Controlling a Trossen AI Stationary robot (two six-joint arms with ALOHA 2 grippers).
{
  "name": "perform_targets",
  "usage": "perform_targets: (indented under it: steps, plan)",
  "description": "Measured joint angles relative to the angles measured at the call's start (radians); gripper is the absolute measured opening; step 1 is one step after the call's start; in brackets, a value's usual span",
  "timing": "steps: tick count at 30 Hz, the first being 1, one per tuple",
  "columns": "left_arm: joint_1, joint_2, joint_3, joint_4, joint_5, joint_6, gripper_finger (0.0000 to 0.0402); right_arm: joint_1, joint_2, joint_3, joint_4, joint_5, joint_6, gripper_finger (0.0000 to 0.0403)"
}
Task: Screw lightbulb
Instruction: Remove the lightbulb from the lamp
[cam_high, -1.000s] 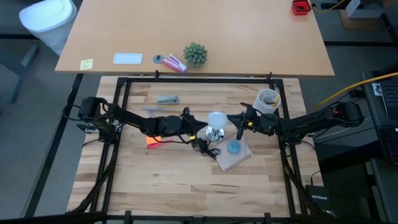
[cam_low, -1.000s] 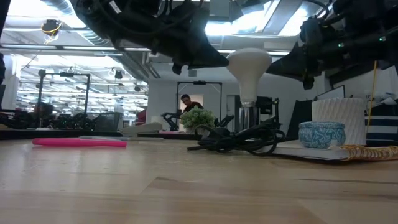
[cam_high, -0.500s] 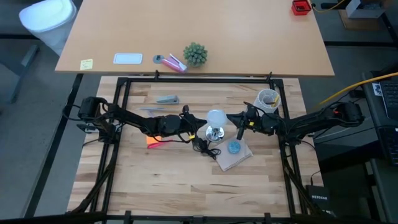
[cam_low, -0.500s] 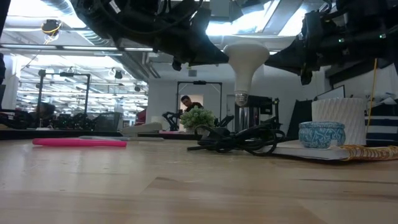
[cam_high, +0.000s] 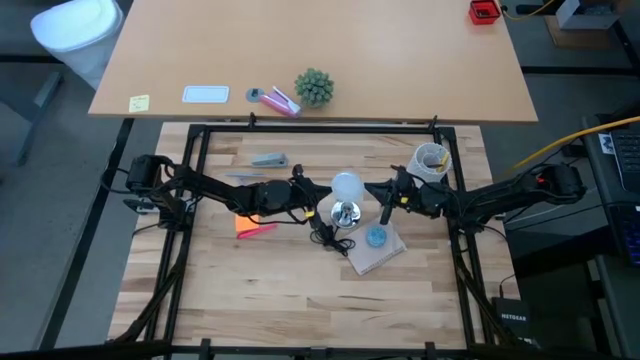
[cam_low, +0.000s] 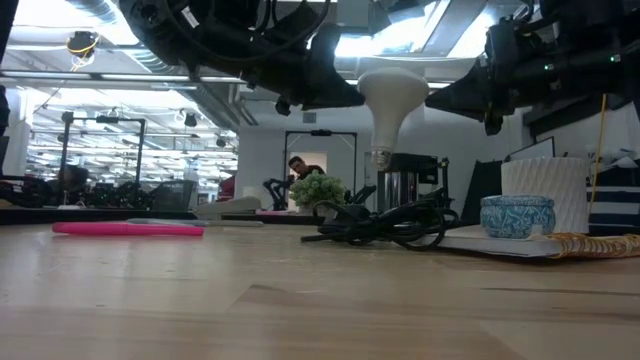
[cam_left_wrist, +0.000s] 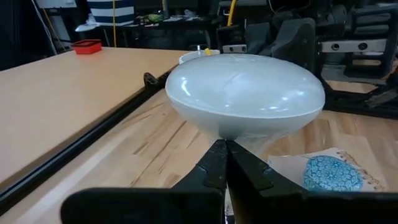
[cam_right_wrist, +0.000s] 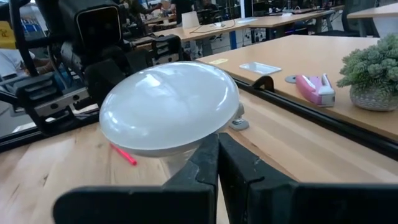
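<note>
Frosted white globe lightbulb (cam_low: 391, 95) with grey-silver screw base is up in the air over the middle of the light wooden desk (cam_high: 300, 280); low view shows it hanging base-down, slightly tilted, screw tip clear above the round shiny metal socket (cam_low: 399, 187) and just beside its top, not seated in it; high view puts the lightbulb (cam_high: 346, 186) just behind the socket (cam_high: 344, 212).

Left tool (cam_high: 322, 203) reaches in from the left side and sits right at the lightbulb; in the left wrist view its two dark fingers (cam_left_wrist: 214, 165) meet tip to tip under the globe (cam_left_wrist: 245, 93), jaws closed with no gap; whether they actually pinch the neck cannot tell; the globe hides the contact.

Right tool (cam_high: 386, 201) comes from the right side, just beside the lightbulb; right wrist view shows its dark fingers (cam_right_wrist: 211, 163) also closed together below the globe (cam_right_wrist: 169, 107); contact with the lightbulb cannot tell.

Black cord (cam_low: 385, 225) lies coiled on the desk at the socket's foot; small blue patterned round bowl (cam_low: 517, 215) sits on a tan spiral-bound pad (cam_low: 520, 244) near the socket; white ribbed cup (cam_high: 432, 160) behind the right tool; pink marker (cam_low: 128, 228) lies flat on the desk on the left arm's side; small green potted plant (cam_high: 313, 87) on the far tan desk (cam_high: 300, 40) beyond the frame.
</note>
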Motion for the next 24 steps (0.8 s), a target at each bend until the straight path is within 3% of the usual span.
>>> perform_targets:
  steps: [13, 24]
  plan:
    - [0.006, 0.000, 0.001, -0.055, 0.004, 0.008, 0.0000, 0.000, 0.007, 0.001, -0.037, 0.024, -0.005, 0.0011]
    - [0.028, 0.001, 0.001, -0.109, 0.004, 0.005, 0.0000, 0.000, 0.111, 0.001, 0.008, 0.051, -0.005, 0.0011]
